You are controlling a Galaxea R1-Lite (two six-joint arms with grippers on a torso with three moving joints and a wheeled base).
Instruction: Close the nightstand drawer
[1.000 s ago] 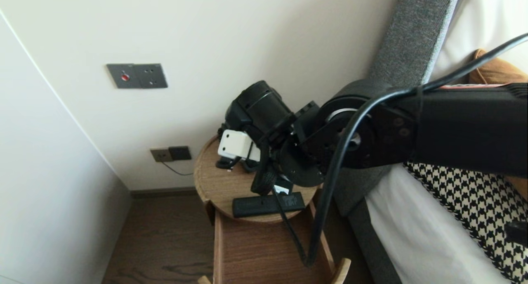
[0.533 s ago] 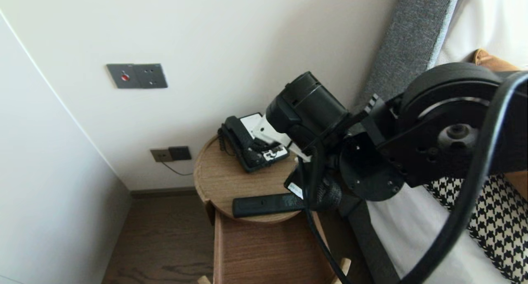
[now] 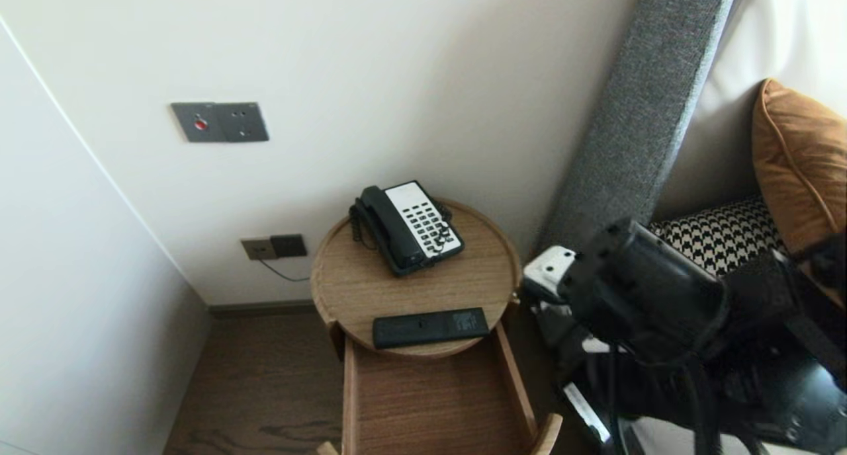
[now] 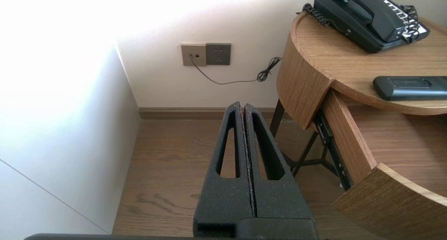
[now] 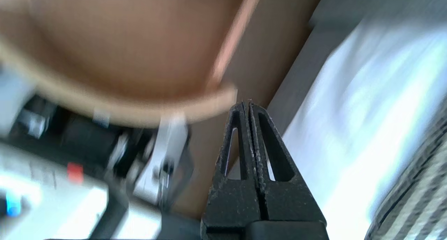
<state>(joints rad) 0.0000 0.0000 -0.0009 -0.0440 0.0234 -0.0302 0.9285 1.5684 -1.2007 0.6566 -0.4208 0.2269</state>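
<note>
Right arm (image 3: 652, 296): low at the right of the head view, folded down between the round bedside table and the bed (image 3: 724, 237), its wrist end turned toward the table's side.
Right gripper (image 5: 248, 102): fingers pressed together with nothing between them; its tips sit just beside the right end of the drawer's curved front, not touching it.
Left gripper (image 4: 243, 104): closed and empty, held above the wooden floor (image 4: 167, 163) to the left of the table, pointing toward the skirting under the wall socket (image 4: 206, 54).
Remote (image 3: 430, 327): lying flat along the front edge of the tabletop (image 3: 351, 289), directly above the drawer, well apart from both grippers.
Drawer (image 3: 430, 402): pulled out beneath the tabletop, bare wood showing inside.
Telephone (image 3: 410, 227): at the back of the tabletop, handset on its cradle.
Hidden or cut off: in the head view the right gripper's fingers are lost among the dark arm and cables, and the drawer's front runs off the lower edge; the left arm lies outside that view. In the left wrist view the remote's far end is cut by the frame. The grey and white parts below the drawer front in the right wrist view cannot be made out.
</note>
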